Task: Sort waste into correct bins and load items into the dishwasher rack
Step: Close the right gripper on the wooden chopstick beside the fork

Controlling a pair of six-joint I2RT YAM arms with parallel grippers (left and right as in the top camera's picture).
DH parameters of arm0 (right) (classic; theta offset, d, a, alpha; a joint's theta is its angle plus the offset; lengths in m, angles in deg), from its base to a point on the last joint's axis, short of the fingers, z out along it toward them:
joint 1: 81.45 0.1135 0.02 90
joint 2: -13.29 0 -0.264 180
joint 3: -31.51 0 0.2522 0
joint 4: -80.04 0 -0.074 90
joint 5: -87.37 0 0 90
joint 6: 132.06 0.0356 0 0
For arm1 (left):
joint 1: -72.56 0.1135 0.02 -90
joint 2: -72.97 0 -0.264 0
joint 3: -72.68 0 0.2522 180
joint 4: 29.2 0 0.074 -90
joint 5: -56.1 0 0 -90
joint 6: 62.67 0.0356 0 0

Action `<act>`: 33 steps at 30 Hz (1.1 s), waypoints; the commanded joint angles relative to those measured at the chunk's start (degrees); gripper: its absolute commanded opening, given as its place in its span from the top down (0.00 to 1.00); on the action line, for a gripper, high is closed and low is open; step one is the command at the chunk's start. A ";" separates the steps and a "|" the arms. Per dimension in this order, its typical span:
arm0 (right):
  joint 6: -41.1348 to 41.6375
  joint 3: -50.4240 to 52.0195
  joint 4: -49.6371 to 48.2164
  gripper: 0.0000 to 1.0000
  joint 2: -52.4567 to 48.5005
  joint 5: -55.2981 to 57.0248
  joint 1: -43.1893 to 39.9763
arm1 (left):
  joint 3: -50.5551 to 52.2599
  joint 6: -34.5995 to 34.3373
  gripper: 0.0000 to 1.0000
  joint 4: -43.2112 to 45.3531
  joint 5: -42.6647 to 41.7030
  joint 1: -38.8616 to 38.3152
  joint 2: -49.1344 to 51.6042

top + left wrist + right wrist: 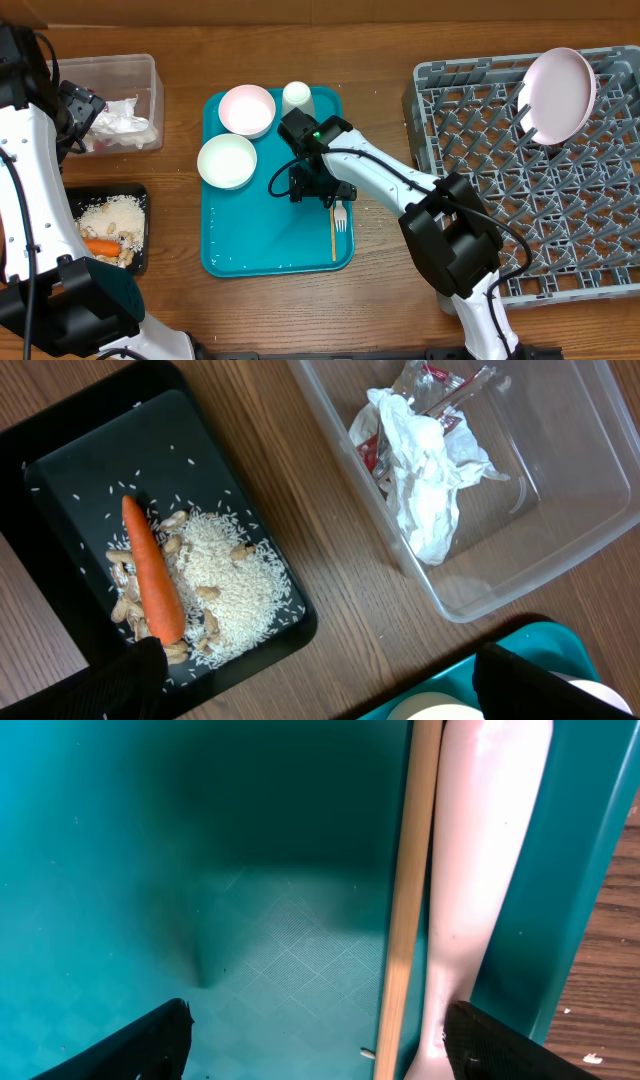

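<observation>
While the fork (341,214) lies flat on the teal tray (225,255), close to its right rim and hard alongside a wooden stick (404,890), my right jaws hang low over it, spread wide, with nothing in them. Fork and stick both sit between the two fingers, nearer the right one.

Step in hand, as I judge it: taking the fork for the rack (600,230). Next move calls for going down to the tray floor and closing on the slim handle alone (the stick is so close it could easily come up with it).

My left jaws are fully apart and empty, parked over the desk (380,40) between the two bins.

Containers:
- Rack: one plate (560,92), propped at a far corner; otherwise pegs only.
- Teal tray: pinkish bowl (246,108), white bowl (227,160), cup (297,95), fork, stick.
- Clear tub (560,550): crumpled napkins (425,470) and a red-and-white wrapper (372,455).
- Black tray (80,470): carrot (152,570) lying on what look like peanuts, beside a heap of rice-like grains (235,585).
</observation>
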State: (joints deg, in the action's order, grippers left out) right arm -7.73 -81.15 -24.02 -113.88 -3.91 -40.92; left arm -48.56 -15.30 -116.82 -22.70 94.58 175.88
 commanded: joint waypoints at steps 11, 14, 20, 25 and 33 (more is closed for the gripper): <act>-0.02 -0.61 -0.04 0.16 -1.09 -1.40 0.37 | -0.31 0.68 0.00 0.00 0.81 0.09 -0.15; -0.04 -0.61 -0.02 0.16 -1.09 -1.40 0.39 | -0.31 0.66 0.00 0.00 0.81 0.09 -0.15; -0.24 -0.61 0.87 0.16 -1.09 -2.95 0.39 | -0.31 0.66 0.00 0.00 0.81 0.09 -0.15; -0.24 -0.61 0.70 0.16 -1.09 -3.30 1.05 | -0.31 0.68 0.00 0.00 0.81 0.09 -0.15; -0.20 -0.52 -1.03 0.16 -1.11 -1.07 2.86 | -0.31 0.66 0.00 0.02 0.81 0.09 -0.15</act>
State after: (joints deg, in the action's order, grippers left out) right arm -7.77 -81.15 -24.88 -113.97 -6.66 -38.95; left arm -48.56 -15.30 -116.85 -22.70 94.58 175.88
